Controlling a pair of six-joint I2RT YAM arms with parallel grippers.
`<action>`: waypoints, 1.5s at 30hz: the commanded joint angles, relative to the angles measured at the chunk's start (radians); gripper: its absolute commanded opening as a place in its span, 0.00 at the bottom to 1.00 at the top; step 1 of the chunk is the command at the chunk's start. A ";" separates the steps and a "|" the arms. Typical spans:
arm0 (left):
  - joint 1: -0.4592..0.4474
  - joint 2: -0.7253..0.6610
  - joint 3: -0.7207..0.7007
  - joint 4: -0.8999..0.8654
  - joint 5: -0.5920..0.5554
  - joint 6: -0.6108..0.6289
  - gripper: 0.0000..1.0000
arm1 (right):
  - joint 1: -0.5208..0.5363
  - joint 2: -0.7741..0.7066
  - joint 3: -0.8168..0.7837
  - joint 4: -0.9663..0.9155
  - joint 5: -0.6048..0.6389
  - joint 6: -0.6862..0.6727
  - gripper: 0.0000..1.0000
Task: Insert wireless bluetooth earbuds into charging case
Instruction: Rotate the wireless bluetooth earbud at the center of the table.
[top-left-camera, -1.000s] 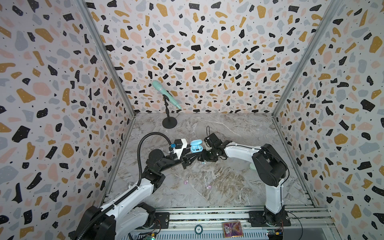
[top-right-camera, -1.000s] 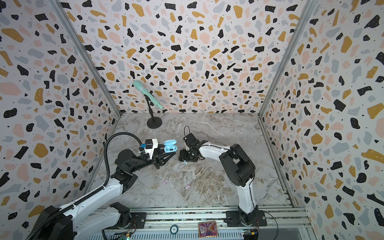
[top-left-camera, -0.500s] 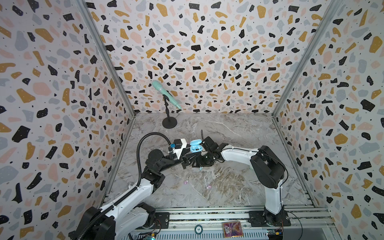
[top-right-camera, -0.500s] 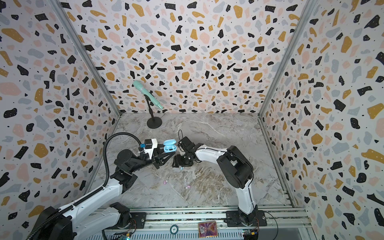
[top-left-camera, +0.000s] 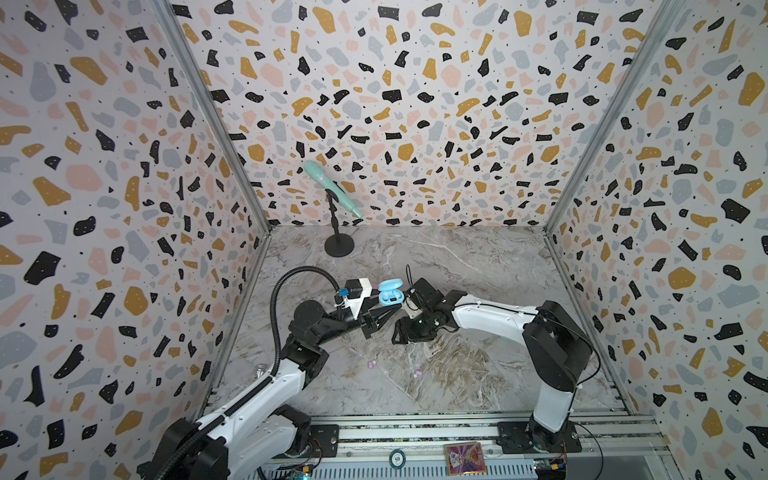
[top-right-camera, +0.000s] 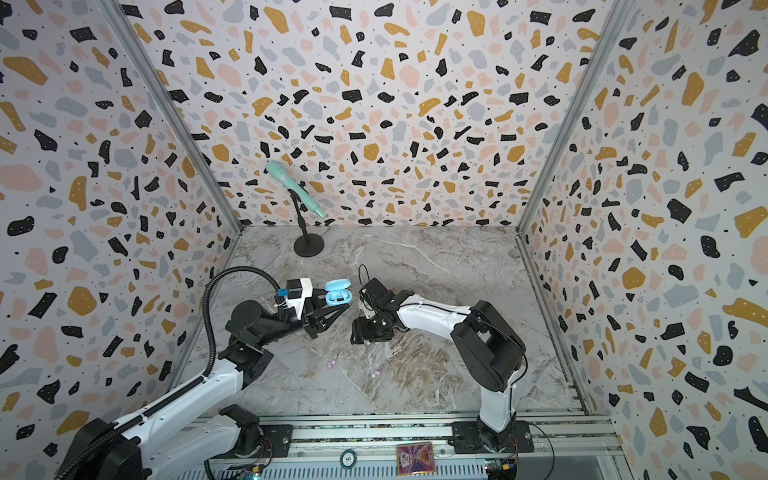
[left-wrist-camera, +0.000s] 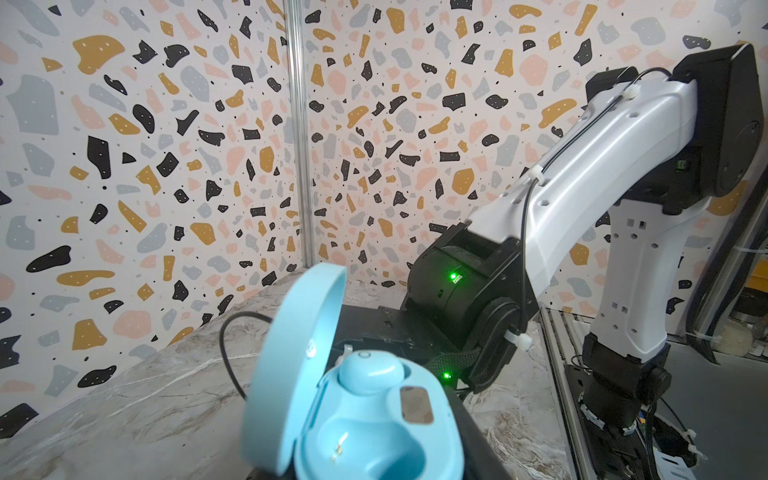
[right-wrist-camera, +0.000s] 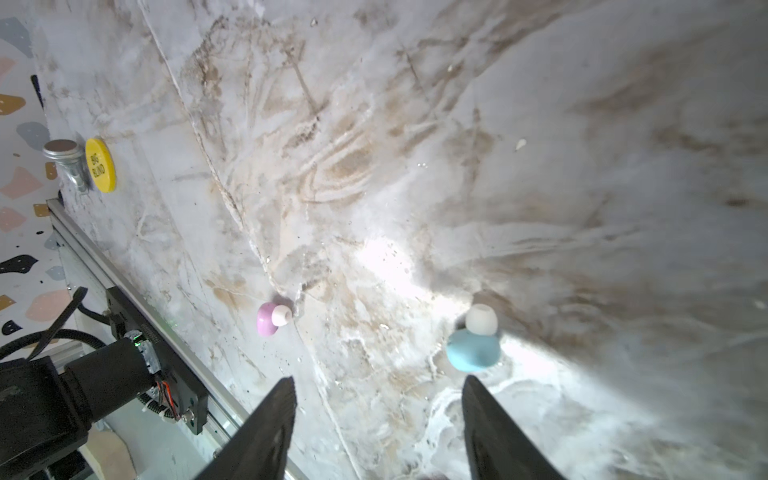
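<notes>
The left gripper (top-left-camera: 387, 309) holds the open blue case (left-wrist-camera: 374, 419). The right gripper (right-wrist-camera: 378, 380) is open, near a blue earbud (right-wrist-camera: 473, 352) on the bench (right-wrist-camera: 582, 166).

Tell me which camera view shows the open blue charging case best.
The left wrist view. The blue charging case fills its foreground, lid up, with one blue earbud seated and the place beside it empty. In both top views the case is only a small blue shape seen from above. The right wrist view does not show it.
</notes>
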 joint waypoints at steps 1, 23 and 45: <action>0.006 -0.015 -0.011 0.049 0.006 -0.009 0.13 | 0.031 -0.025 0.012 -0.062 0.103 0.007 0.66; 0.008 -0.033 -0.018 0.043 0.003 -0.012 0.13 | 0.090 0.108 0.101 -0.207 0.464 -0.064 0.69; 0.008 -0.025 -0.015 0.055 0.007 -0.024 0.13 | 0.036 0.040 -0.004 -0.245 0.578 -0.146 0.73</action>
